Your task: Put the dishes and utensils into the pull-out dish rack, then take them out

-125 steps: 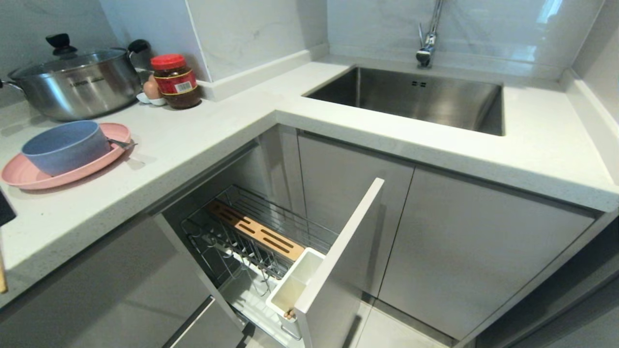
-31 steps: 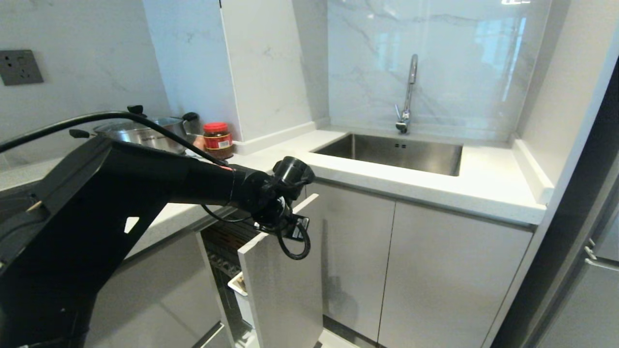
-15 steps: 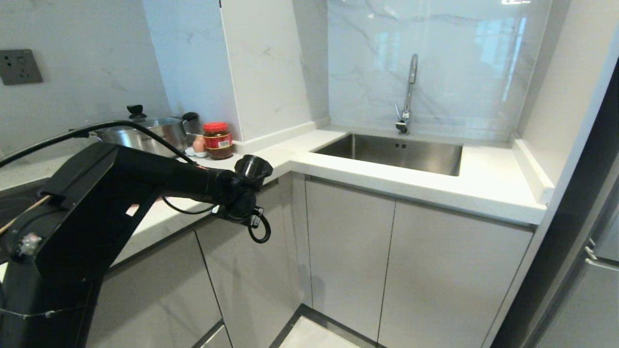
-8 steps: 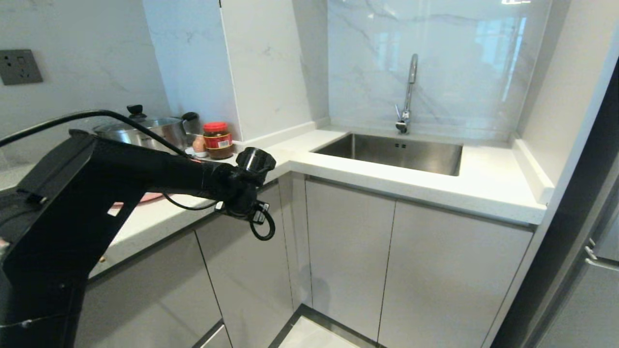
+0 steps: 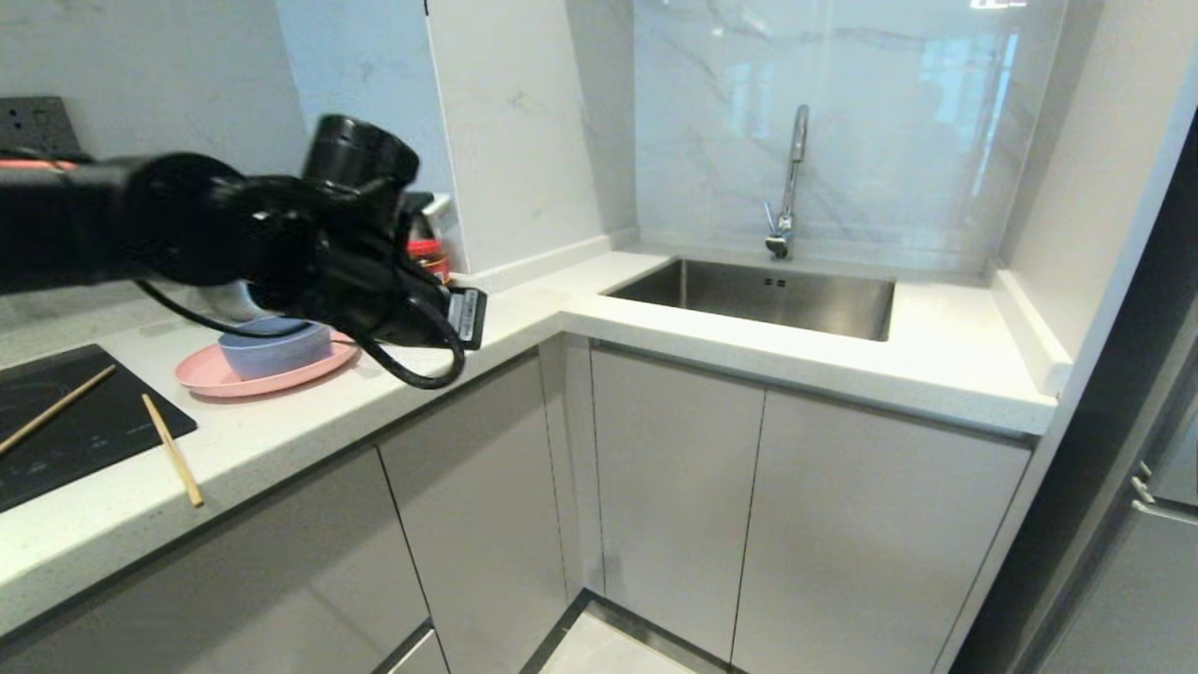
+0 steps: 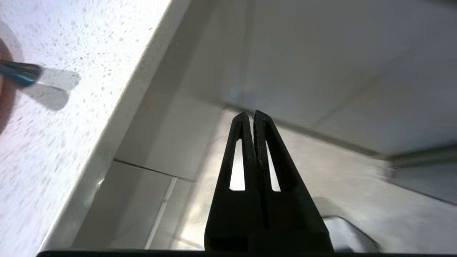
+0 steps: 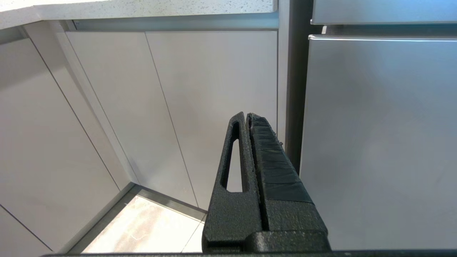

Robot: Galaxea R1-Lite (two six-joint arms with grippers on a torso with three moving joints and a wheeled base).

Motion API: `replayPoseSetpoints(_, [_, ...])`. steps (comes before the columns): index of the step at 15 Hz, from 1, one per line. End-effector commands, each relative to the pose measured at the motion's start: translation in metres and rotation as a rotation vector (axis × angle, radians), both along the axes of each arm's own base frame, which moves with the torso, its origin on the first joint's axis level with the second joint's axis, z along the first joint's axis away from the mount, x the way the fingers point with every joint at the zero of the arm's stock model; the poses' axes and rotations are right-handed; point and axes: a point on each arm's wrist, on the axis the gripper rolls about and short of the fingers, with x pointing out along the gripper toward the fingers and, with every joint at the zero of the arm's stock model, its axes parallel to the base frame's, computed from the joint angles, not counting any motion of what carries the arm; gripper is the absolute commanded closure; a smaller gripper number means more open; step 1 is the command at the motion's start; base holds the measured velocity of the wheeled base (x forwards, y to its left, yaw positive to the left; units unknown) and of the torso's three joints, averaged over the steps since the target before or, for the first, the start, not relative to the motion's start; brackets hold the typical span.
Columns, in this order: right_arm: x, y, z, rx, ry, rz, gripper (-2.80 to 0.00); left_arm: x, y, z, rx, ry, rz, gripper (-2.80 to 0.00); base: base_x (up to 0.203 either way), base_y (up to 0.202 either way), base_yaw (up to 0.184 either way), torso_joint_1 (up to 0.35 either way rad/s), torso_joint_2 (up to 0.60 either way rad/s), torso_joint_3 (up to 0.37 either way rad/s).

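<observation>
Fingers pressed together & empty on left gripper (image 6: 254, 117) above tabletop (image 5: 309, 421) edge; plate (image 5: 225, 377), bowl (image 5: 273, 346), chopsticks (image 5: 171, 449) all on tabletop, rack front shut—unload looks done, nxt park arm.

Bright, even daylight; glare on the backsplash (image 5: 842, 122), left wrist view motion-blurred.

The left arm (image 5: 187, 225) reaches level across the head view. Its left end effector (image 6: 254, 117) is pressed closed and empty. The right end effector (image 7: 247, 117) is closed too, pointing low.
</observation>
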Motion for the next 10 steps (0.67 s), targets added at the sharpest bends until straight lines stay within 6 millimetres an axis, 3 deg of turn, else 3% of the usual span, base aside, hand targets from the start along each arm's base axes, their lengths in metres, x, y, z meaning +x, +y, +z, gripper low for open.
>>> replayPoseSetpoints(1, [0.000, 0.000, 0.000, 0.000, -0.003, 0.000, 0.00, -0.076, 0.030, 0.068, -0.129, -0.163, -0.084, 0.00, 0.000, 0.000, 0.000, 0.000, 0.00, 0.000])
replayPoseSetpoints(3, [0.000, 0.000, 0.000, 0.000, -0.003, 0.000, 0.00, -0.130, 0.056, 0.096, -0.205, -0.266, -0.159, 0.00, 0.000, 0.000, 0.000, 0.000, 0.00, 0.000])
replayPoseSetpoints(5, [0.000, 0.000, 0.000, 0.000, -0.003, 0.000, 0.00, -0.183, 0.085, 0.113, -0.214, -0.392, -0.195, 0.00, 0.000, 0.000, 0.000, 0.000, 0.00, 0.000])
replayPoseSetpoints(8, [0.000, 0.000, 0.000, 0.000, -0.003, 0.000, 0.00, -0.258, 0.108, 0.110, -0.148, -0.546, -0.179, 0.00, 0.000, 0.000, 0.000, 0.000, 0.00, 0.000])
replayPoseSetpoints(10, [0.000, 0.000, 0.000, 0.000, -0.003, 0.000, 0.00, -0.312, 0.115, 0.091, -0.109, -0.633, -0.135, 0.00, 0.000, 0.000, 0.000, 0.000, 0.00, 0.000])
